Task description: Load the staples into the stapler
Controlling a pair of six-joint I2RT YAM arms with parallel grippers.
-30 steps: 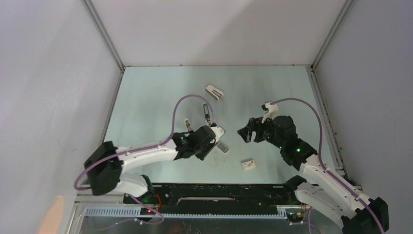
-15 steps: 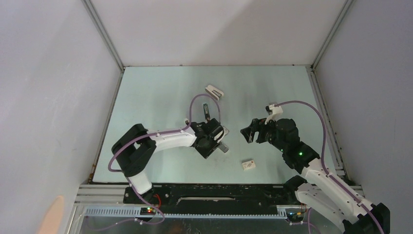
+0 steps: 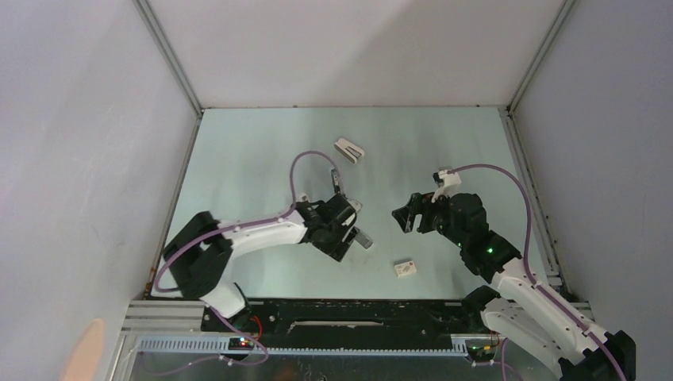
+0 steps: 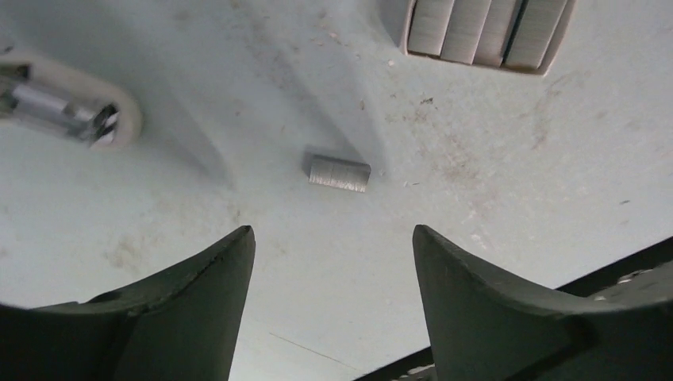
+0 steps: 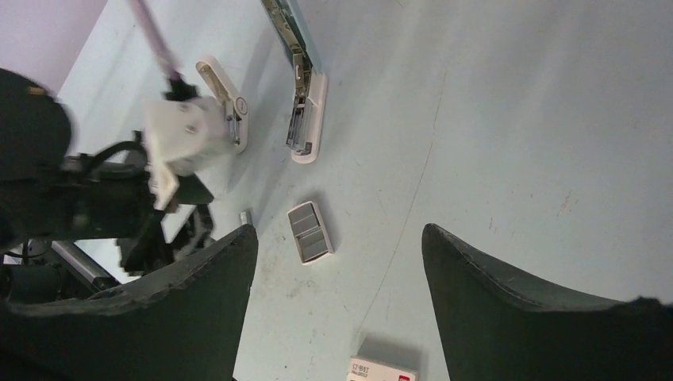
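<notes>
The staples, a small grey ribbed block, lie on the table just ahead of my open, empty left gripper. They also show in the right wrist view, beside the left gripper. In the top view the left gripper hides them. The stapler, slim and lying open, is just behind the left wrist. In the right wrist view the stapler shows its white end. My right gripper is open and empty in the air to the right, also seen in its own view.
A small tray of staple strips lies right of the staples, also in the top view. A white box with a red mark lies near the front. A white wedge stapler lies further back. A cream stapler lies by the left wrist.
The left arm's elbow has swung inward and back while its gripper stayed low over the same spot. The right gripper has shifted slightly to the right and then held still.
</notes>
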